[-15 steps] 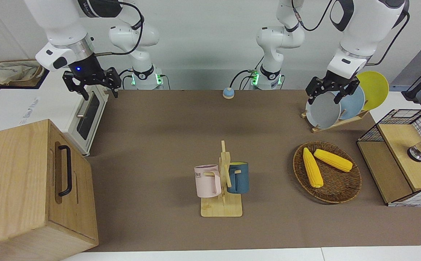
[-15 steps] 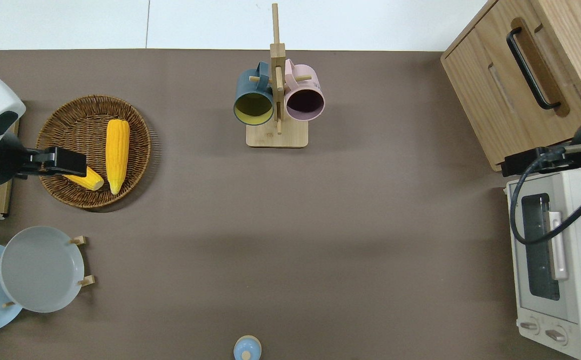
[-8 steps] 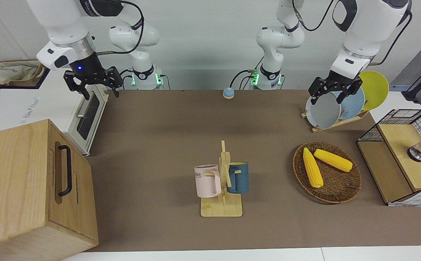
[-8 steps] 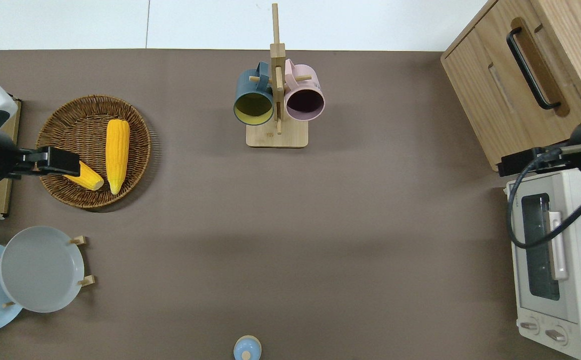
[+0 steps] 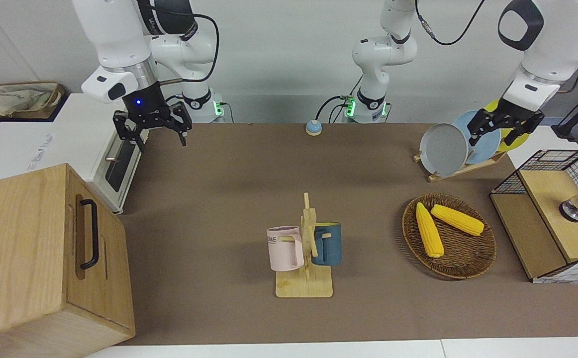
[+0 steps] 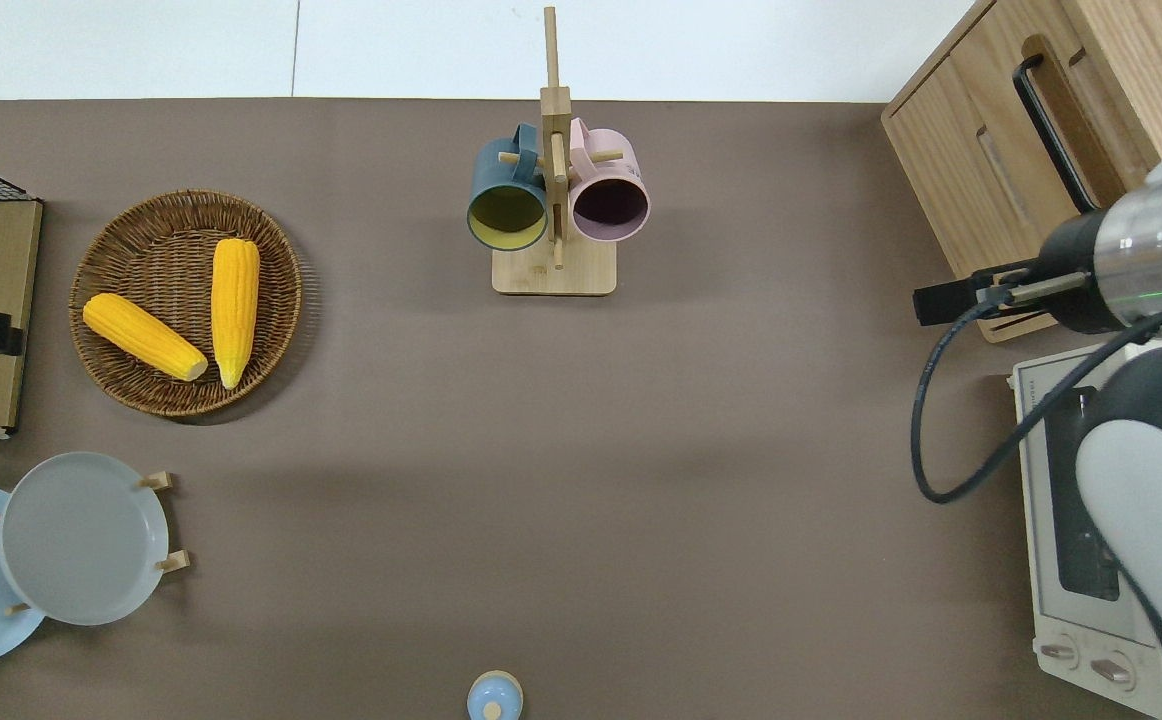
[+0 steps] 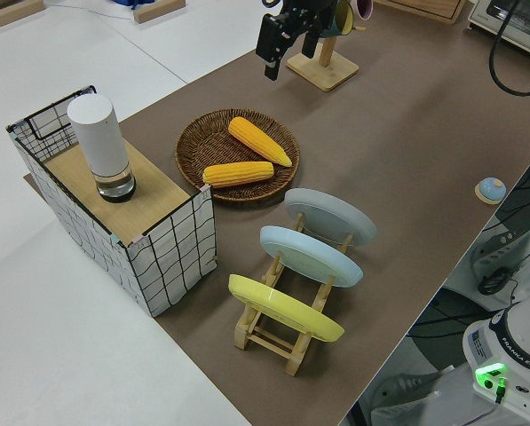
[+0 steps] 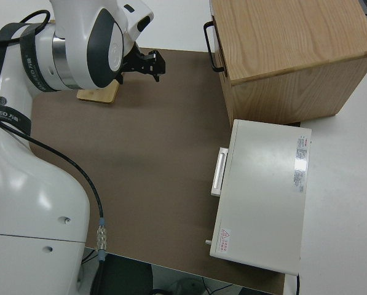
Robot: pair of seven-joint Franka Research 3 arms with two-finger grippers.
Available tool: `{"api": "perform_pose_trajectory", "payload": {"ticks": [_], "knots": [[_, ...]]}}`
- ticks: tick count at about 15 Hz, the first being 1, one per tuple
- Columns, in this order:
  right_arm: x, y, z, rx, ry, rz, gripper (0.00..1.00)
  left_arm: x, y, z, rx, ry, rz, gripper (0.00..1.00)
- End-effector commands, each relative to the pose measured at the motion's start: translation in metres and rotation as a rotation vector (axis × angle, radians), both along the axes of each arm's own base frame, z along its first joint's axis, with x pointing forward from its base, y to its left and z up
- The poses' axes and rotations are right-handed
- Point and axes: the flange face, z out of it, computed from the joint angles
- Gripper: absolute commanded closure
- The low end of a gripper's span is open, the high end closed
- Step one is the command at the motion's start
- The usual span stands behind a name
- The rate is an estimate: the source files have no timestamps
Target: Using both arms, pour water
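both grippers have shifted since a second ago: right gripper (image 5: 152, 127) swung off the toaster oven (image 5: 112, 159) toward the table's middle, left gripper (image 5: 504, 124) drew outward past the plate rack (image 5: 460, 166) toward its own end. near to far from the robots: small blue bell (image 6: 494, 697) at the near edge; plate rack with grey, blue and yellow plates; toaster oven; then wicker basket (image 6: 121, 395) holding two corn cobs (image 6: 234, 310); wire-sided crate (image 7: 171, 253) with a white cylinder (image 7: 98, 142) standing upright on its wooden top; farthest, the mug stand (image 6: 553, 272) with pink mug (image 6: 609, 200) and dark blue mug (image 6: 507, 205) hung either side of its post, and the wooden cabinet (image 6: 991, 170). both sets of fingers spread, nothing held. key relation: mugs hang mouths toward the robots, handles on pegs; pink faces the right arm's end, blue the left arm's end, so each arm has its own mug. the right gripper seems nearer the stand than the left, which has almost left the overhead view, over the crate's end. no pitcher or water plainly seen; the white cylinder may be the vessel, cannot tell. judged: task barely begun
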Motion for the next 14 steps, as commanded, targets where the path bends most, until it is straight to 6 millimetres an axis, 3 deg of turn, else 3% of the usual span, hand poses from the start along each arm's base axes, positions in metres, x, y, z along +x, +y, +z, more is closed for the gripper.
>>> {"api": "perform_pose_trajectory", "payload": {"ticks": [1,4,6,8,11,14], "knots": [[0.003,0.042,-0.023,0.031,-0.083,0.071,0.011,0.003,0.055,0.0,0.029,-0.036,-0.055,0.0],[0.013,0.083,-0.034,0.019,-0.167,0.154,0.011,-0.004,0.11,-0.007,0.008,-0.069,-0.069,0.0],[0.012,0.118,-0.041,-0.073,-0.227,0.259,0.011,-0.015,0.153,-0.008,-0.004,-0.117,-0.097,0.0],[0.011,0.141,-0.045,-0.15,-0.273,0.335,0.011,-0.021,0.183,-0.015,-0.004,-0.148,-0.108,0.0],[0.015,0.159,-0.052,-0.206,-0.328,0.428,0.011,-0.022,0.214,-0.022,0.019,-0.203,-0.121,0.0],[0.025,0.161,-0.059,-0.203,-0.36,0.475,0.011,-0.02,0.243,-0.036,0.031,-0.265,-0.121,0.0]]}}
